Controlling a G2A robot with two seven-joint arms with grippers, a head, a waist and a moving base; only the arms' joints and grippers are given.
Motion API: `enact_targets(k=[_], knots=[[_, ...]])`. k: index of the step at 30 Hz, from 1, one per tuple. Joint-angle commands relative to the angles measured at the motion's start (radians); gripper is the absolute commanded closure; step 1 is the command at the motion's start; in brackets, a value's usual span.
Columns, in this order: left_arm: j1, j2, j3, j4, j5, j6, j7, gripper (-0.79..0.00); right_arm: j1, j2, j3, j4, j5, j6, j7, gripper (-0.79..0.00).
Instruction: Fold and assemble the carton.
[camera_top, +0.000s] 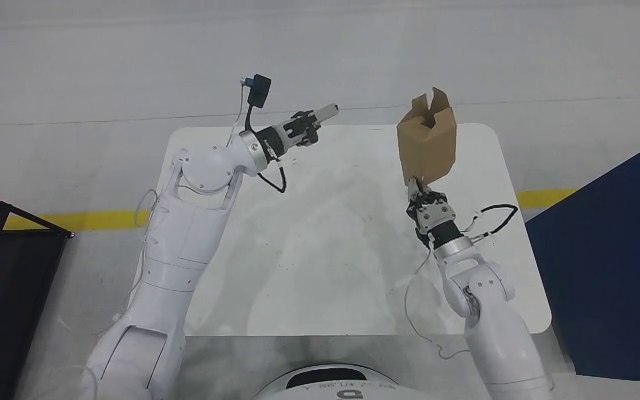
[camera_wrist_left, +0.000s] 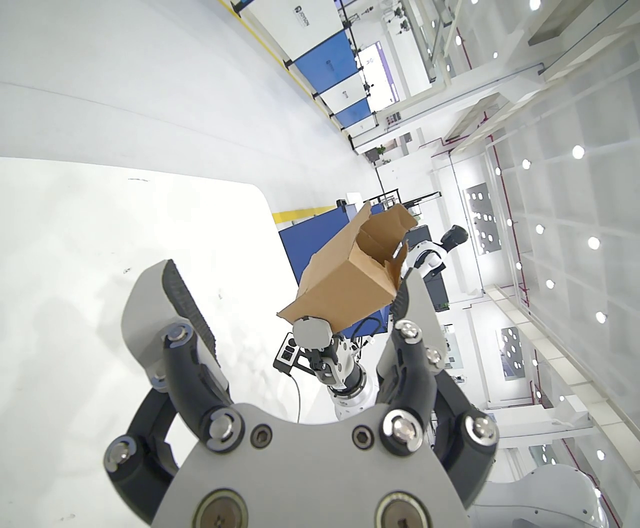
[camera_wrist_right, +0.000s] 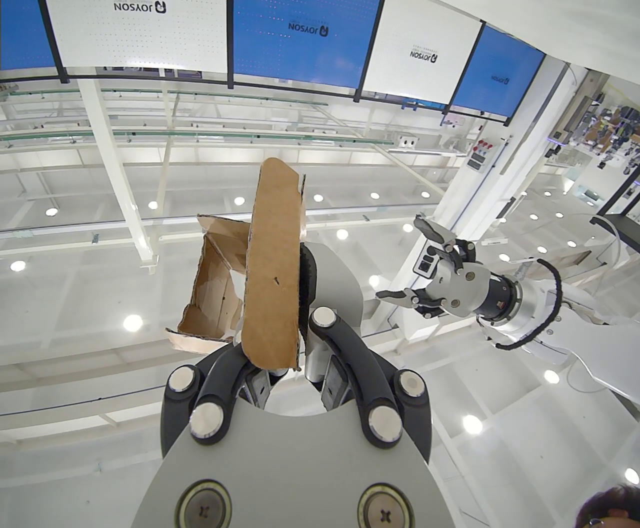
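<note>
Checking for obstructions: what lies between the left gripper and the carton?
Nothing: in the top view, bare table separates the left gripper from the carton held by the right gripper.

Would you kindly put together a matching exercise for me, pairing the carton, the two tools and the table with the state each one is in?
Things:
1. carton
2. left tool
3. right tool
4. table

States:
A. open, holding nothing
B. white, with rounded corners
C. brown, held up in the air, top flaps unfolded
D. shut on a cardboard flap

Pairs: 1-C, 2-A, 3-D, 4-B.
</note>
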Motion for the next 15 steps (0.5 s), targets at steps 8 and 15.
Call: enact_targets(k=[8,15], knots=[[0.000,0.000,0.000,0.000,0.000,0.000,0.000,-0.785,-0.089,0.025,-0.019,-0.108,-0.245,0.201,0.145,0.000],[0.000,0.000,0.000,0.000,0.000,0.000,0.000,-0.785,-0.154,0.030,-0.021,-0.135,-0.141,0.295,0.170,0.000]])
